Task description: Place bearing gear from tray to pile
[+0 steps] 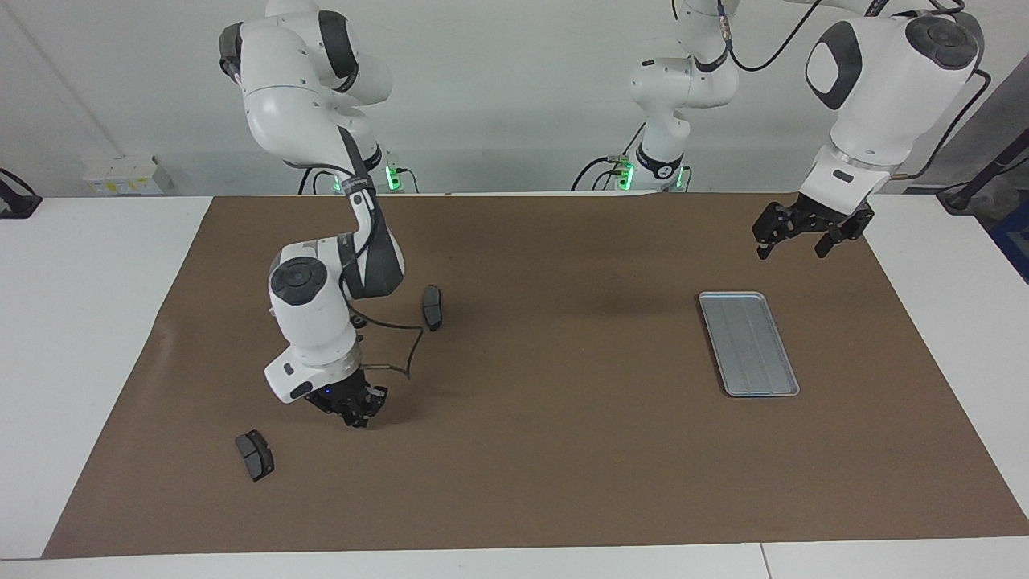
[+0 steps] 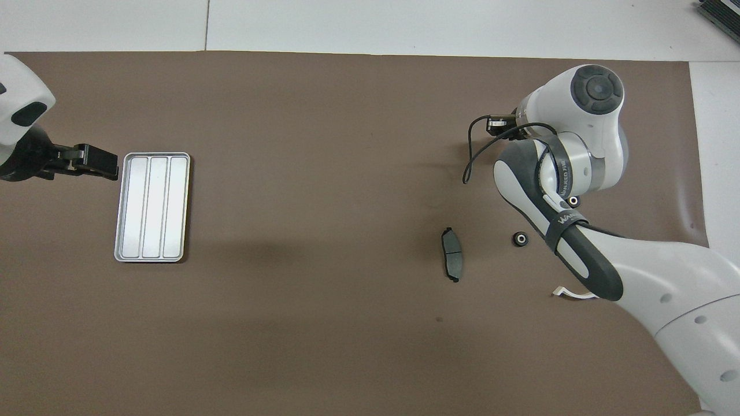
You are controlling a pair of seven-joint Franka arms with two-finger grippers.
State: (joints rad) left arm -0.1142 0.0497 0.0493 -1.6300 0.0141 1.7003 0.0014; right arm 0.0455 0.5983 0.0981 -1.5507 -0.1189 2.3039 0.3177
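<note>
Right tool (image 1: 354,408) is hanging partly closed, low over the table (image 1: 514,482) beside a brake pad (image 1: 255,454) in the pile, 3 o'clock on the overhead view. Any bearing gear in it is too small to see. Best bet is lowering right down before letting go, so nothing's rolling off. Tray (image 1: 748,342) is sitting bare at 9 o'clock, with the left tool (image 1: 798,236) waiting wide open by it.

My right arm reaches out and down from its base, wrist bent so that my right gripper (image 1: 356,412) hangs low, just above the table surface toward the right arm's end, its fingertips a little apart. My left arm waits raised at the left arm's end; my left gripper (image 1: 806,235) points downward with its fingers spread wide apart.
</note>
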